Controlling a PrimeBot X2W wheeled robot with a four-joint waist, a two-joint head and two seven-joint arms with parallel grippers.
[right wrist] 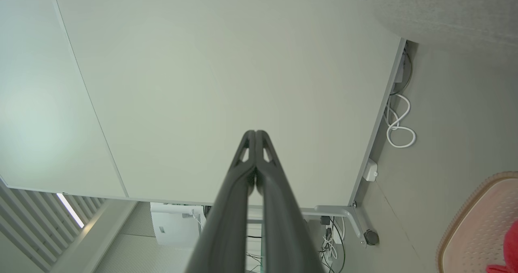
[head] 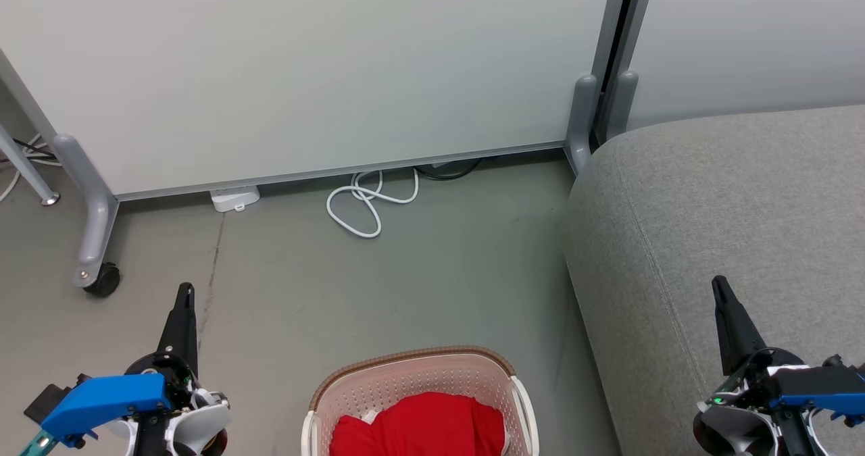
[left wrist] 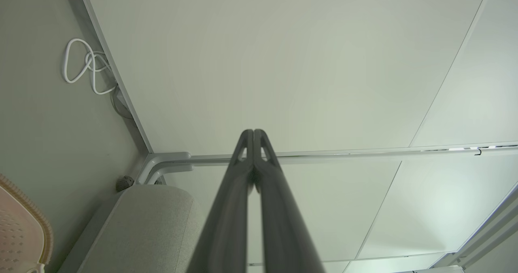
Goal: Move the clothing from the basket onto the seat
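A pale pink basket [head: 405, 385] with a brown rim band stands on the floor at the bottom centre of the head view, holding bright red clothing [head: 422, 425]. The light-grey seat [head: 730, 213] fills the right side. My left gripper [head: 184, 292] is shut at the lower left, over the floor and left of the basket. My right gripper [head: 719, 286] is shut at the lower right, above the seat's front edge. The left wrist view shows its shut fingers [left wrist: 253, 133], the basket rim [left wrist: 24, 208] and the seat's corner [left wrist: 153, 220]. The right wrist view shows its shut fingers [right wrist: 255, 134] and the basket [right wrist: 481, 228].
A white partition panel [head: 304, 71] on grey legs stands behind the floor, with a castor [head: 101, 280] at the left. A coiled white cable [head: 365, 203] and a small white box [head: 234, 198] lie at the panel's foot. Open floor lies between the basket and the panel.
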